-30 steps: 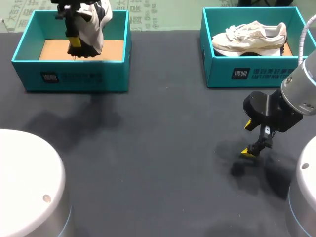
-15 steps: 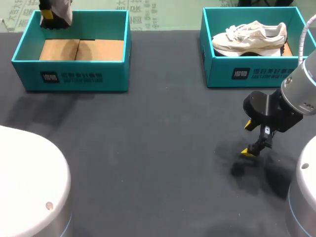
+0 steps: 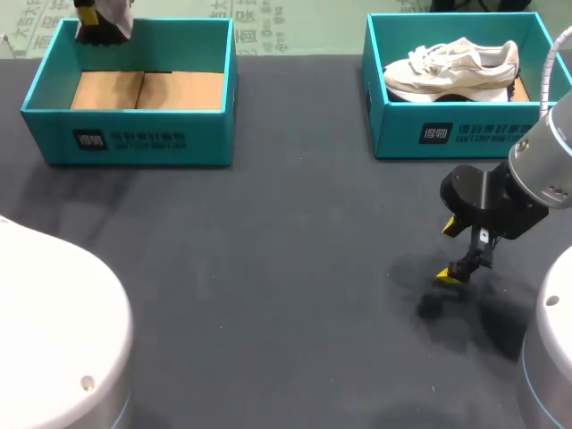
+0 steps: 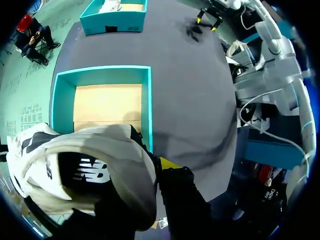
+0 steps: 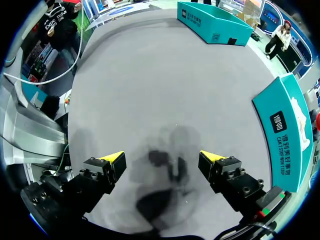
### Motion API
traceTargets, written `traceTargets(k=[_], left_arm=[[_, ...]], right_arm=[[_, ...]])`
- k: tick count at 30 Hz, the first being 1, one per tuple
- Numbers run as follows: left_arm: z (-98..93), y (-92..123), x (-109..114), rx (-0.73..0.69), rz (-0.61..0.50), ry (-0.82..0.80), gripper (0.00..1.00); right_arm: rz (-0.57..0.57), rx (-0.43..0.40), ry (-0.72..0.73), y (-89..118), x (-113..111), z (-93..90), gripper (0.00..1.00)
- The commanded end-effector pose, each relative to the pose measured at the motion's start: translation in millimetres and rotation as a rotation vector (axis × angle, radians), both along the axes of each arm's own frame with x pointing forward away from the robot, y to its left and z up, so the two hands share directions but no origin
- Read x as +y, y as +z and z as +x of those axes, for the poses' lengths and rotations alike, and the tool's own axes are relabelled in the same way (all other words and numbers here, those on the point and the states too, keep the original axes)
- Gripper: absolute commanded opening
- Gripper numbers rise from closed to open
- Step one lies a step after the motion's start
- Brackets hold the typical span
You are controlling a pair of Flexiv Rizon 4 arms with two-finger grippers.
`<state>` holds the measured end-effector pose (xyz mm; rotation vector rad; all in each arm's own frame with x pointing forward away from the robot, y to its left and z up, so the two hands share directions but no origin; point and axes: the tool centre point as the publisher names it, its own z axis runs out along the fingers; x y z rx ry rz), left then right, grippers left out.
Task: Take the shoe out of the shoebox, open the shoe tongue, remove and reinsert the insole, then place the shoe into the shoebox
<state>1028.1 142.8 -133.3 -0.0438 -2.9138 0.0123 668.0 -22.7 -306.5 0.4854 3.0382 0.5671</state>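
Observation:
A white and black shoe (image 4: 75, 175) hangs in my left gripper (image 4: 162, 167), which is shut on it; one yellow fingertip (image 4: 169, 163) shows beside the shoe. In the head view that gripper (image 3: 88, 16) and the shoe (image 3: 114, 12) sit above the far left corner of the left teal shoebox (image 3: 134, 138), partly cut off. The box's brown cardboard floor (image 4: 107, 102) lies bare. My right gripper (image 3: 456, 255) hovers low over the dark table at the right, open, with nothing between its fingers (image 5: 116, 157).
A second teal shoebox (image 3: 447, 134) at the back right holds a beige shoe (image 3: 451, 64). In the right wrist view this box (image 5: 285, 135) stands just beside my right gripper. The white arm bases (image 3: 54, 340) fill the near corners.
My left gripper has carried the shoe toward the far left corner of the left shoebox. The right arm has not moved.

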Motion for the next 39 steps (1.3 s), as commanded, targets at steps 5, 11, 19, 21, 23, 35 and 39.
traceTargets(k=[5,11,19,21,23,35,39], left_arm=[[51.8,-24,37,0.076,-0.030,0.025,0.00],[52.1,-28,49,0.074,-0.026,-0.053,0.00],[43.4,-37,65,0.023,0.049,-0.515,0.00],[42.2,-35,74,-0.032,0.043,-0.633,0.00],[42.3,-32,84,-0.077,0.036,-0.760,0.00],[41.3,-26,95,-0.107,0.079,-0.852,0.00],[45.7,-28,92,-0.124,0.075,-0.942,0.00]], right_arm=[[-0.002,-0.002,-0.002,0,0,-1.5,1.00],[-0.002,-0.002,-0.002,0,0,-1.5,1.00],[-0.002,-0.002,-0.002,0,0,-1.5,1.00],[-0.002,-0.002,-0.002,0,0,-1.5,1.00],[-0.002,-0.002,-0.002,0,0,-1.5,1.00],[-0.002,-0.002,-0.002,0,0,-1.5,1.00],[-0.002,-0.002,-0.002,0,0,-1.5,1.00]])
